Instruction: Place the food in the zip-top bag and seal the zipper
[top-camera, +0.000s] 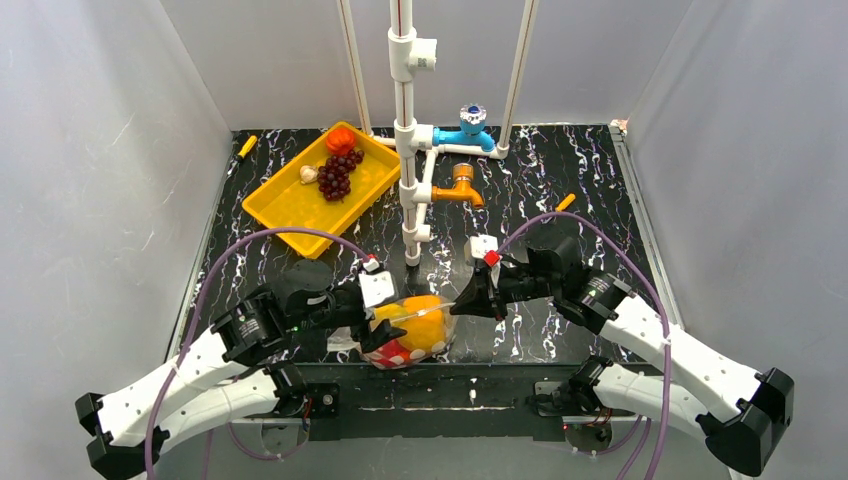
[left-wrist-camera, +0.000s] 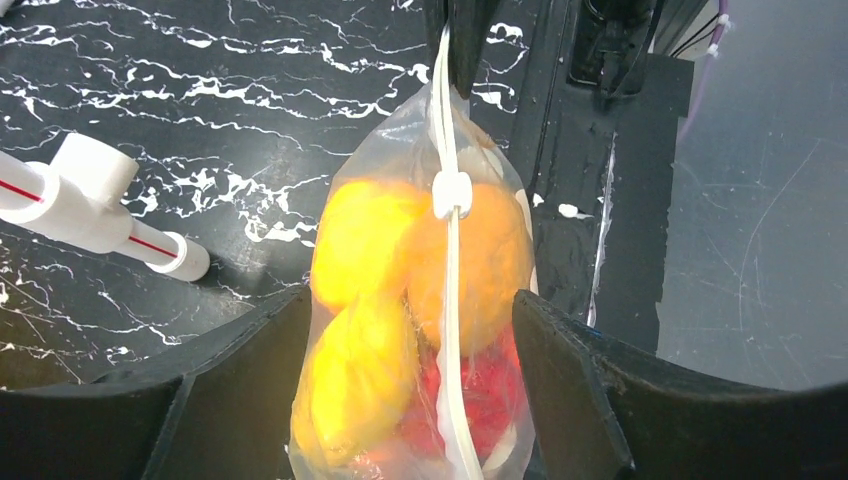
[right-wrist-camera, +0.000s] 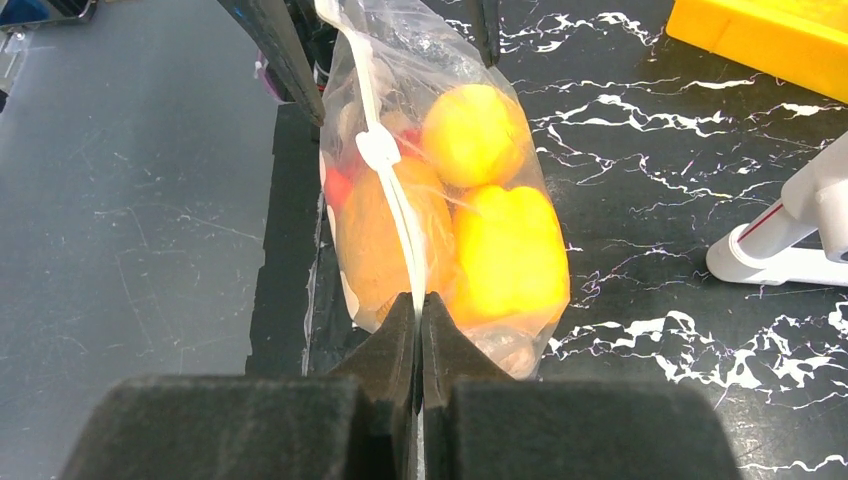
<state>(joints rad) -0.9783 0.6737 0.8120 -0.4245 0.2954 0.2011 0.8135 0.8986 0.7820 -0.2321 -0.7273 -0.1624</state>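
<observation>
The bag (top-camera: 412, 330), packed with yellow, orange and red food (left-wrist-camera: 470, 260), is seen at the near middle of the surface (top-camera: 560, 180). Its zipper (right-wrist-camera: 395, 215) is pinched by the right jaws. The left jaws are spread either side of the bag. Grapes (top-camera: 335, 175) are seen in the far-left tray (top-camera: 290, 205).

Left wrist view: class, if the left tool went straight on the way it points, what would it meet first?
Most likely the zip-top bag of food, already between the left tool's open fingers, around its white slider. Depth is unclear.
</observation>
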